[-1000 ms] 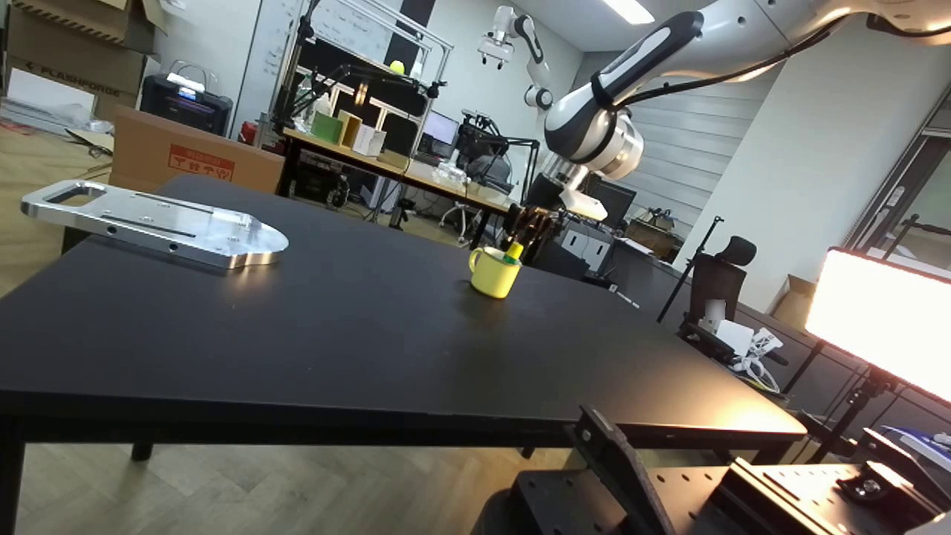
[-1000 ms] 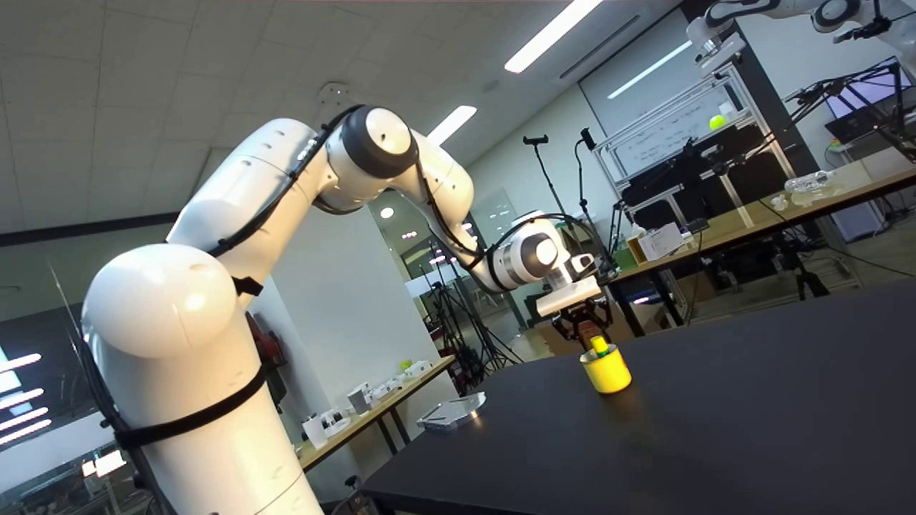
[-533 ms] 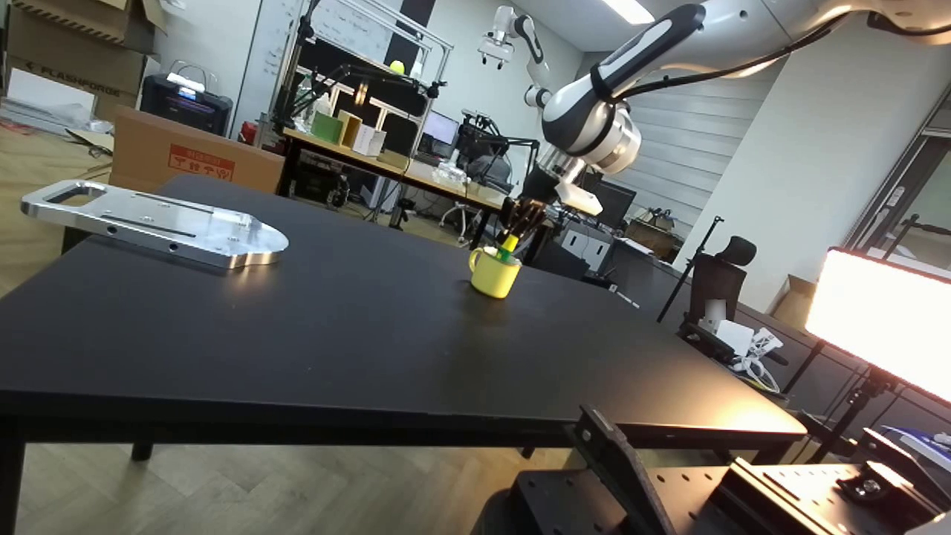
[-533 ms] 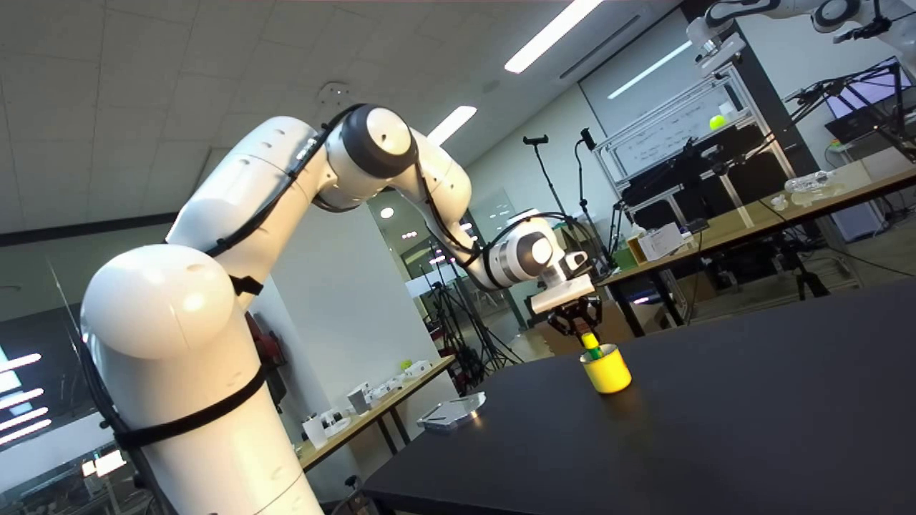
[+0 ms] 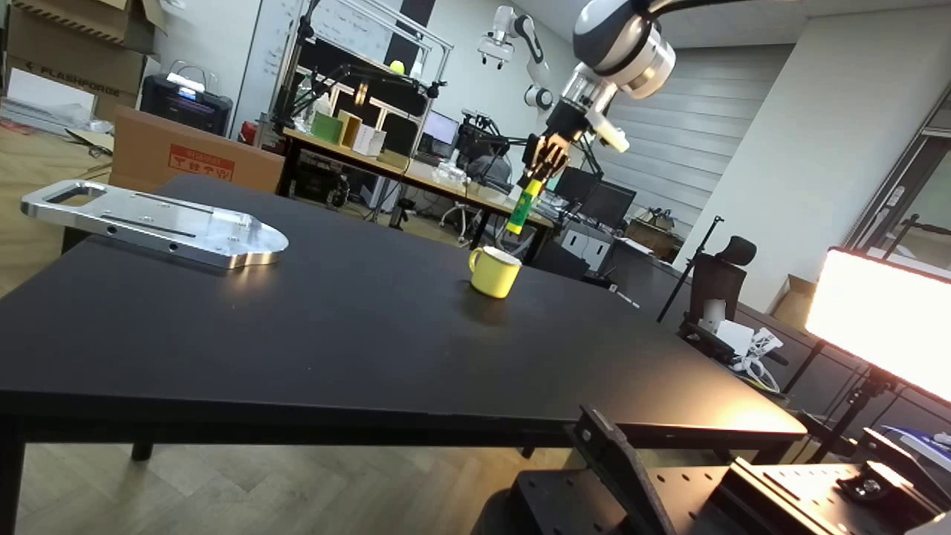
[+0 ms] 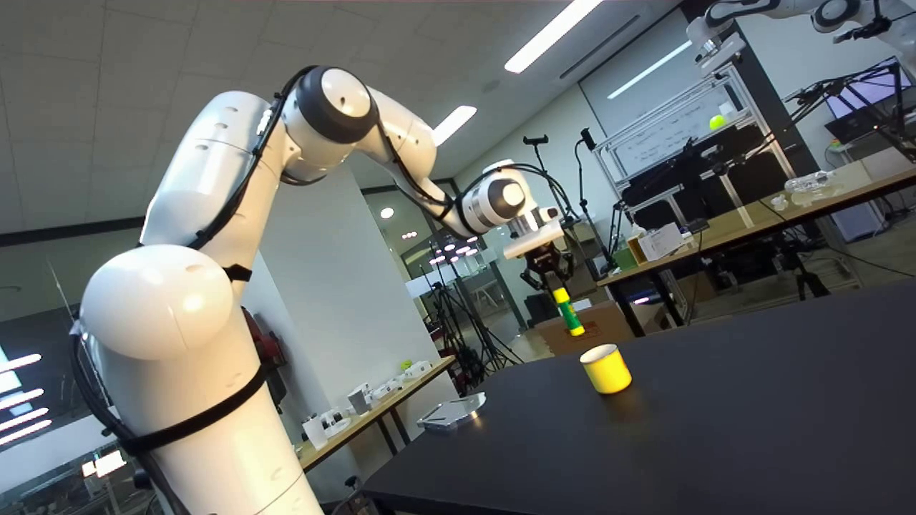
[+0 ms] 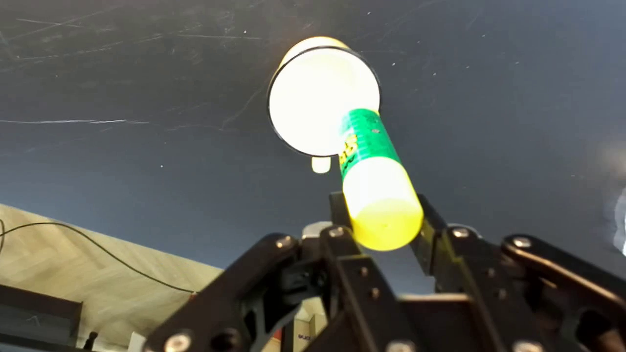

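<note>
Compared with half a second ago, the green-and-yellow stick (image 6: 568, 313) is no longer sitting in the yellow cup (image 5: 494, 275) but is hanging above it, apart from it in both exterior views. The jaws are pinching the stick by its upper yellow end, and it is tilting somewhat. The cup is standing upright on the black counter (image 5: 356, 334); well apart, a silver metal plate (image 5: 167, 215) is showing at the counter's edge.

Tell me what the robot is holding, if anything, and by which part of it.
A yellow-and-green tube, held by its upper yellow end between the jaws; the rest of it hangs clear of the yellow mug.
</note>
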Controlling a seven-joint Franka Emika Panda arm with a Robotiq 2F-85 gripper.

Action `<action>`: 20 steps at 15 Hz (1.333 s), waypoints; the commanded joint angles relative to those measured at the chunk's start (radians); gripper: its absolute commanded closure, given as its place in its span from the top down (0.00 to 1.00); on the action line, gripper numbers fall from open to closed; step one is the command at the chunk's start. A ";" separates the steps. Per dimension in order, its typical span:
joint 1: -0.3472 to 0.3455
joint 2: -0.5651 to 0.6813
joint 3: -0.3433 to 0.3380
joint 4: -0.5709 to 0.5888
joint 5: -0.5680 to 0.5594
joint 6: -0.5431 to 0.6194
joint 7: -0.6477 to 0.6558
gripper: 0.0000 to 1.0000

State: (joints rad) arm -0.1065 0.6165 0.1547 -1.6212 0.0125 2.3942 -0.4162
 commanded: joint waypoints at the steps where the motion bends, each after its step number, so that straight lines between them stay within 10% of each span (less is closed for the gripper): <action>1: 0.013 -0.098 0.025 -0.041 0.028 -0.129 -0.052 0.09; 9: 0.122 -0.165 0.078 -0.369 -0.009 0.136 -0.134 0.09; 20: 0.097 -0.083 0.119 -0.551 -0.033 0.489 -0.124 0.09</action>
State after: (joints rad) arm 0.0113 0.5224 0.2679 -2.1368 0.0138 2.8294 -0.5492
